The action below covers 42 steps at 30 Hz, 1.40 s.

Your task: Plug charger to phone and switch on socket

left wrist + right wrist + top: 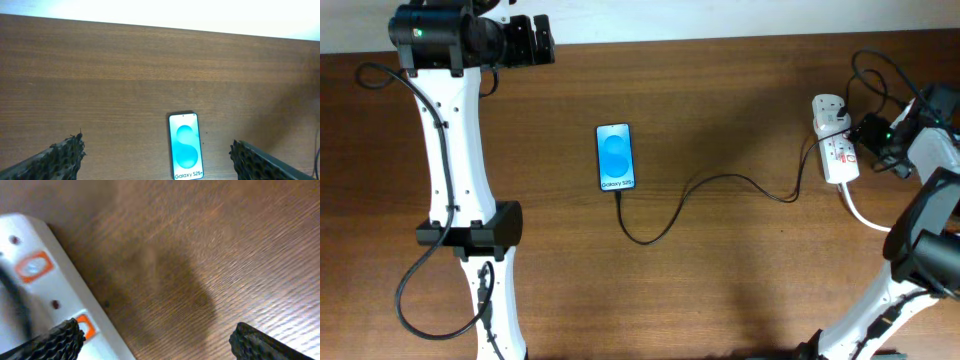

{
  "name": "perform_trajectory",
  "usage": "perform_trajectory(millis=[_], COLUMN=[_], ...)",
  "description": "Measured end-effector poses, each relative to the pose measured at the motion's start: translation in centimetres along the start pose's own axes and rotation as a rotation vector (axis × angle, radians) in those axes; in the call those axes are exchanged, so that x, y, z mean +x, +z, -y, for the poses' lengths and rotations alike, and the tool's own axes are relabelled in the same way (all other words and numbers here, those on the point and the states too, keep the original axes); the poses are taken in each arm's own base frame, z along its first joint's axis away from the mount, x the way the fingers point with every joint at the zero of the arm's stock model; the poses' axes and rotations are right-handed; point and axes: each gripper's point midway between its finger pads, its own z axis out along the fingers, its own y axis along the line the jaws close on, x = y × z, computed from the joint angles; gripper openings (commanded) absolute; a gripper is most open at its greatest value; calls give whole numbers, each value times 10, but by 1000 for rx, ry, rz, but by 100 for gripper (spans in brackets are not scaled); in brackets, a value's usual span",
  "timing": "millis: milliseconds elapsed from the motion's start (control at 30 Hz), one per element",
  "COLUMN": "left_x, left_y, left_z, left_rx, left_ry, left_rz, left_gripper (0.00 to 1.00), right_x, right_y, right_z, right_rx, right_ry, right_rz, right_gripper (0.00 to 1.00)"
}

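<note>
I see the lit phone (615,157) lying in the middle of the wooden table (740,290), with the charger cable (728,178) running from its near end to the white socket strip (838,158) at the right, where my right gripper (155,340) hangs spread open and my left gripper (156,147) is likewise open behind the phone.

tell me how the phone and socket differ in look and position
The phone is a slim dark-edged slab with a lit blue screen; the socket is a white strip with red-orange switches. The phone lies near the middle of the table, clear of both arms; the socket lies at the right edge, beside the open right end effector. Both lie flat, with the black charger running between them.
</note>
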Motion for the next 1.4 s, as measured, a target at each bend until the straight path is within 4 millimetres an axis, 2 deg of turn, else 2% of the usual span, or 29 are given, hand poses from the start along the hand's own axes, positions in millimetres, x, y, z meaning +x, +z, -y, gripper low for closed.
perform_trajectory(millis=[900, 1167, 1267, 1400], left_x=[0, 0, 0, 0], left_y=[0, 0, 0, 0], left_z=[0, 0, 0, 0], left_rx=[0, 0, 0, 0], left_ry=[0, 0, 0, 0], left_rz=[0, 0, 0, 0], left_gripper=[99, 99, 99, 99], right_x=[7, 19, 16, 10], right_y=[2, 1, -1, -3], right_z=[-12, -16, -7, 17], right_rx=[-78, -91, -95, -75], right_ry=[-1, 0, 22, 67], right_rz=[-38, -86, -83, -71], right_gripper=[98, 98, 98, 98])
